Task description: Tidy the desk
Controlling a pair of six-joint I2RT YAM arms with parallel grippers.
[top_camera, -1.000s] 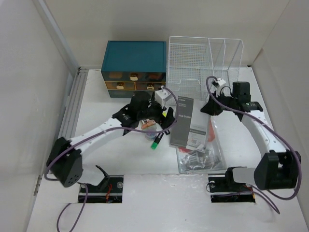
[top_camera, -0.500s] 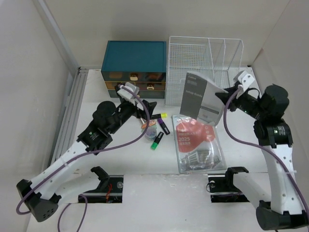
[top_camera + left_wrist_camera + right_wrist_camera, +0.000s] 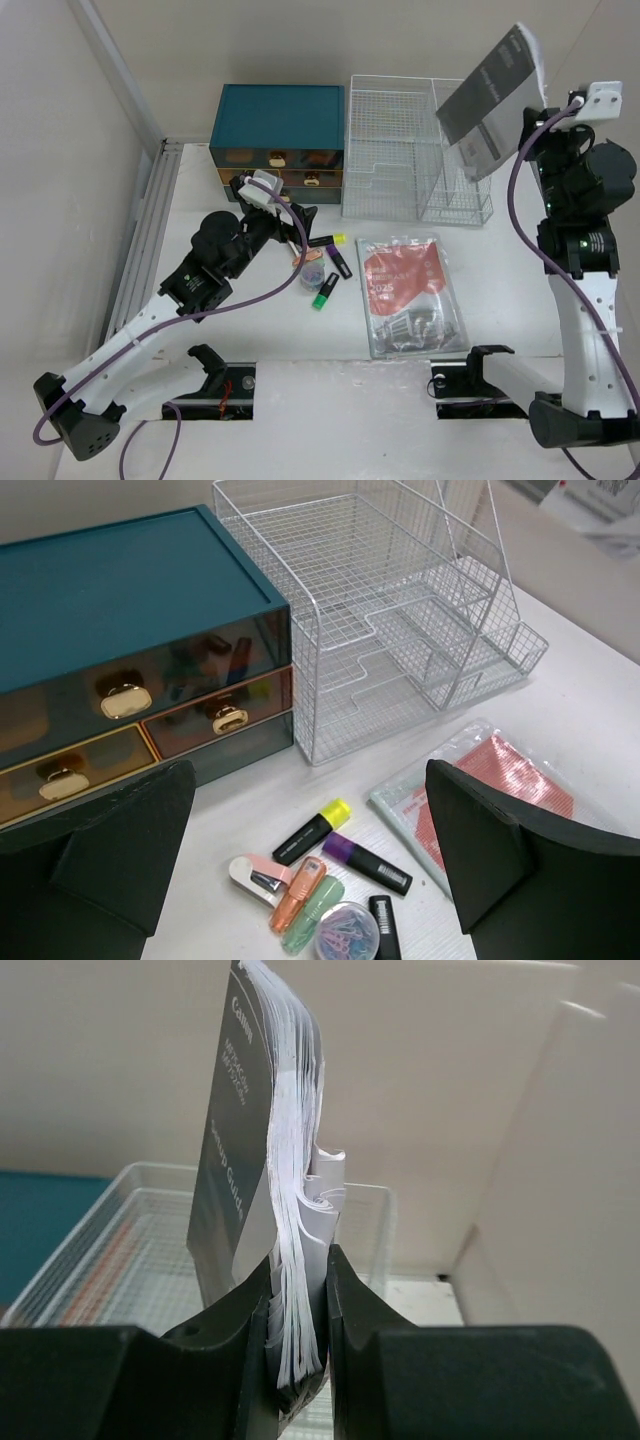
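Since the right claw [image 3: 298,1295] grips the grey paper booklet [image 3: 245,1130] raised above the white wire-mesh file rack [image 3: 400,150], filing seems intended, while the left claw [image 3: 310,855] hangs open over loose markers [image 3: 366,864] on the white tabletop [image 3: 500,270].

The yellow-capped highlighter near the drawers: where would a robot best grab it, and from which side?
Probably mid-barrel on the highlighter, from straight above, pinching across its narrow width. It lies flat on the desk, so nothing can get beneath it. The purple-capped marker sits close, so clearance there looks tight.
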